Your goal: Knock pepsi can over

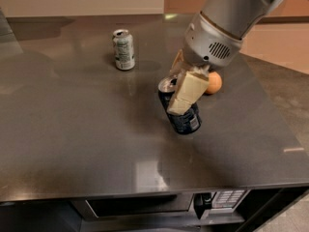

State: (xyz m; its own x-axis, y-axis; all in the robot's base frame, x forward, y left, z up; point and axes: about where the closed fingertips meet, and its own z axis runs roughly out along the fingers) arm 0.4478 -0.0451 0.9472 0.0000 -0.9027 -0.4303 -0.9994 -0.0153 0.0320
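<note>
The pepsi can [187, 121] is dark blue with a silver top. It stands in the middle of the grey table [67, 134], tilted with its top leaning left. My gripper [173, 98] comes down from the upper right and its beige fingers [187, 92] straddle the can's upper half, one in front and one behind. The gripper looks shut on the can. The front finger hides part of the can's side.
A pale silver-green can [123, 49] stands upright at the back left. An orange ball-like fruit [214, 82] lies just right of the gripper, behind the pepsi can. The table's front edge runs along the bottom, with a microwave [140, 206] below it.
</note>
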